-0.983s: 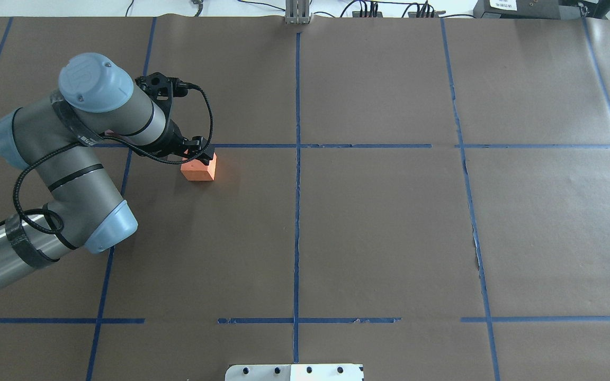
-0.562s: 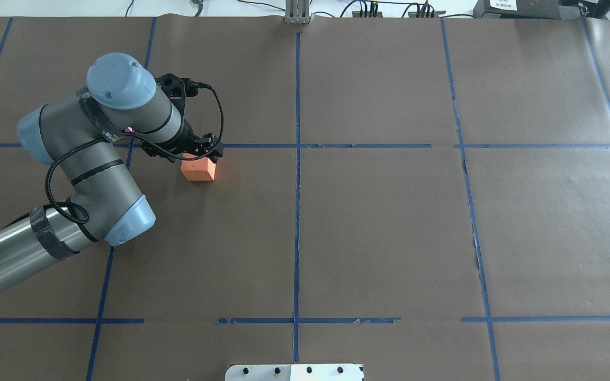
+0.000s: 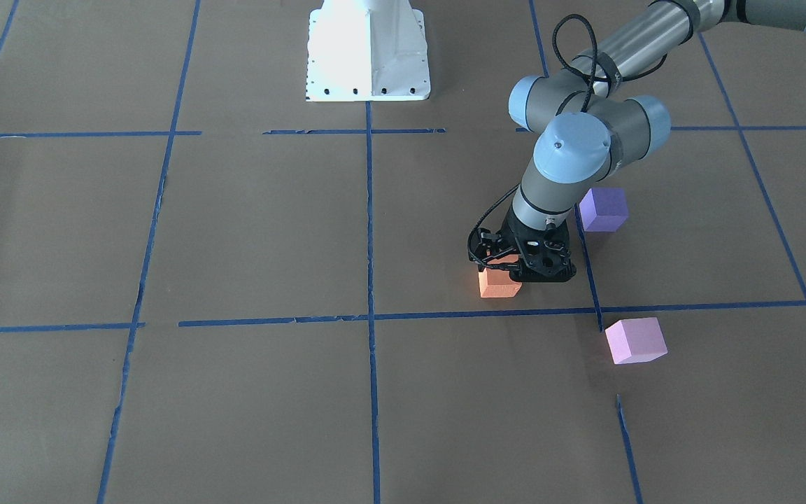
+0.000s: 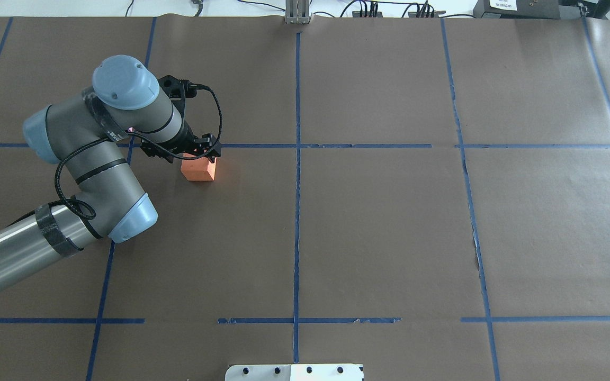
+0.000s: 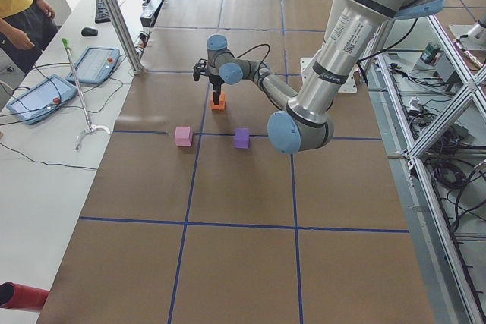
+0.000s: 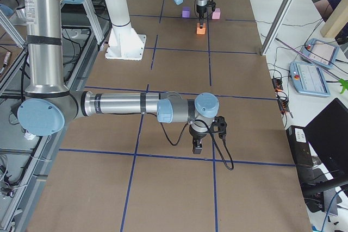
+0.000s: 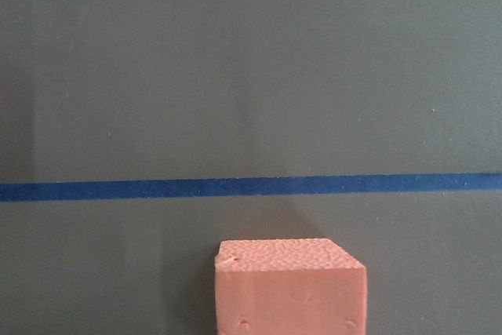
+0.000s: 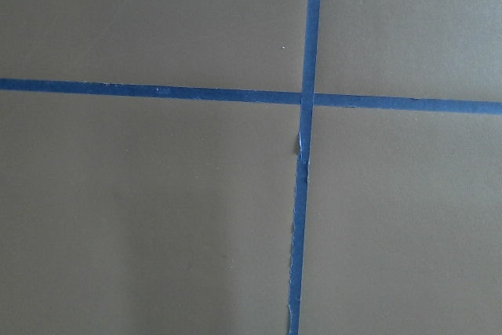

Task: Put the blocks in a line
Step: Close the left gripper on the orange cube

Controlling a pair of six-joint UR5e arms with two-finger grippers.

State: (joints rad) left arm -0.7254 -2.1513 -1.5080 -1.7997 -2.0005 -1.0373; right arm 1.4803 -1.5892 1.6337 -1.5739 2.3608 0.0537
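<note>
Three blocks front-facing: orange (image 3: 499, 285), violet (image 3: 603, 208), pink (image 3: 635, 340) | overhead: only orange clear

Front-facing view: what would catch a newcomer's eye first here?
The bright orange block stands out on the brown table, with the left gripper right over it on the robot's left half. Beyond it on that side sit a purple block and a pink block, apart from each other and not lined up with the orange one.
</note>
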